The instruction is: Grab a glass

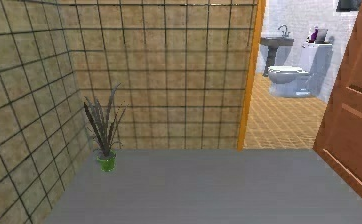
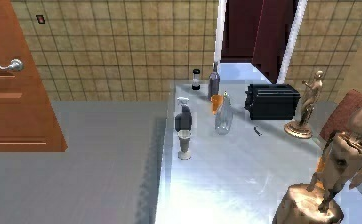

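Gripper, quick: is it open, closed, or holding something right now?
The gripper: cannot be told from these pictures.

I see tan tiled walls and a grey floor ahead. A wooden door stands open, a white toilet beyond it.

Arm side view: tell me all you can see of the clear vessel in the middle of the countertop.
The clear vessel looks like colourless glass and stands upright on the pale, shiny countertop. An orange thing shows at its top edge; whether they touch cannot be told. A black toaster sits apart, toward the view's right.
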Motion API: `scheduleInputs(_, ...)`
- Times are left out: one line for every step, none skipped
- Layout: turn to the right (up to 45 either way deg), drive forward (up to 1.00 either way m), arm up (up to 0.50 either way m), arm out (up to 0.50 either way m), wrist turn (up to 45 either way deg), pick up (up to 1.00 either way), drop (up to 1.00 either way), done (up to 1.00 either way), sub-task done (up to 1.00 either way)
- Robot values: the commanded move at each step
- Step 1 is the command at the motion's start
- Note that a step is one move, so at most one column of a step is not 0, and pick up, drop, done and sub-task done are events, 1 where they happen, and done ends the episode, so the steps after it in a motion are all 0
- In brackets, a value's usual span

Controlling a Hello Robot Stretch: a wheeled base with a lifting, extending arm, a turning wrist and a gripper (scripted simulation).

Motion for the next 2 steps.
scheduleInputs(0.0,0.00,0.00,0.50,0.0,0.00,0.00,0.00,0.00)
scheduleInputs(0.0,0.00,0.00,0.00,45.0,0.00,0.00,0.00,0.00)
